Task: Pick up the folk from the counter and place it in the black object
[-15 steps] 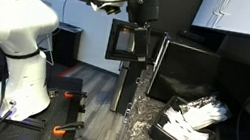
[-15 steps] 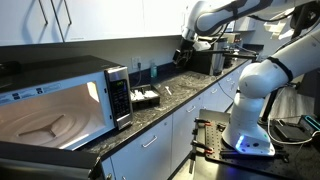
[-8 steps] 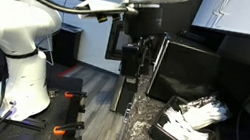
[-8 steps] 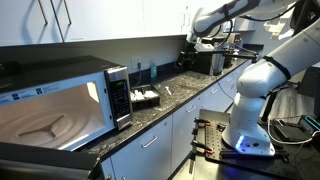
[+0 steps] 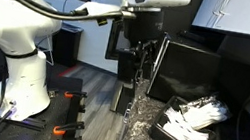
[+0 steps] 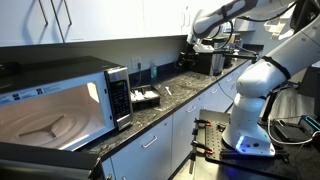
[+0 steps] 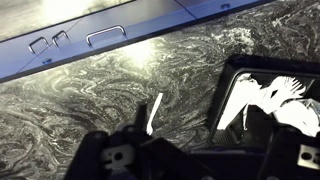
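Observation:
A white plastic fork [image 7: 153, 112] lies flat on the dark marbled counter; it also shows as a small white sliver in an exterior view [image 6: 168, 91]. The black object is a low black tray [image 7: 226, 95] holding several white utensils, just to the right of the fork in the wrist view. It shows in both exterior views [image 5: 169, 137] [image 6: 147, 102]. My gripper [image 7: 205, 150] hangs well above the counter, beyond the fork on the side away from the tray, open and empty. It shows in both exterior views [image 5: 139, 60] [image 6: 190, 52].
A tall black box-shaped appliance [image 5: 203, 74] stands on the counter behind the tray. A steel microwave [image 6: 60, 95] with its lit interior stands at the counter's other end. Drawer fronts with metal handles [image 7: 105, 35] run below the counter edge.
The arm swung towards the counter and lowered slightly a second ago. Over the last half second it has barely moved. The fork and tray have not moved.

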Controlling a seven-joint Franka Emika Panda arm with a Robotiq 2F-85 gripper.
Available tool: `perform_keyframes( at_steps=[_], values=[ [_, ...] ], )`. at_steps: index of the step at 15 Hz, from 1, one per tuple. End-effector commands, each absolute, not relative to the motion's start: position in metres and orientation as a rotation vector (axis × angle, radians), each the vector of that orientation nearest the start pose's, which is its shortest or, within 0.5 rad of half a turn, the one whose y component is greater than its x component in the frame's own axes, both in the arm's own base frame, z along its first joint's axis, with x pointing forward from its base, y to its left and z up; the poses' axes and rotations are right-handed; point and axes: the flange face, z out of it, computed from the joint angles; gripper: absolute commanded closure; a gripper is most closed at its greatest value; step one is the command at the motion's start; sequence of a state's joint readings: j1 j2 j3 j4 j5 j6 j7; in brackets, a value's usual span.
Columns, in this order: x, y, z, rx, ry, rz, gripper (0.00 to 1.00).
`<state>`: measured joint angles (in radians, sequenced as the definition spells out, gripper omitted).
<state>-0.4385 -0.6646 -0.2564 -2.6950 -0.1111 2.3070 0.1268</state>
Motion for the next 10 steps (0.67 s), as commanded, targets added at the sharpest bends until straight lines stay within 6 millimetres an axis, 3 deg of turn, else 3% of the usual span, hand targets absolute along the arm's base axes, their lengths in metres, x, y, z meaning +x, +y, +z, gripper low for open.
perform_keyframes(
  at_steps=[1, 5, 10],
  values=[
    [0.292, -0.263, 0.439, -2.854, 1.251, -0.439, 0.0],
    [0.305, -0.295, 0.417, -2.824, 1.33, -0.414, 0.0],
    [0.323, -0.322, 0.372, -2.754, 1.368, -0.237, 0.0]
  ],
)
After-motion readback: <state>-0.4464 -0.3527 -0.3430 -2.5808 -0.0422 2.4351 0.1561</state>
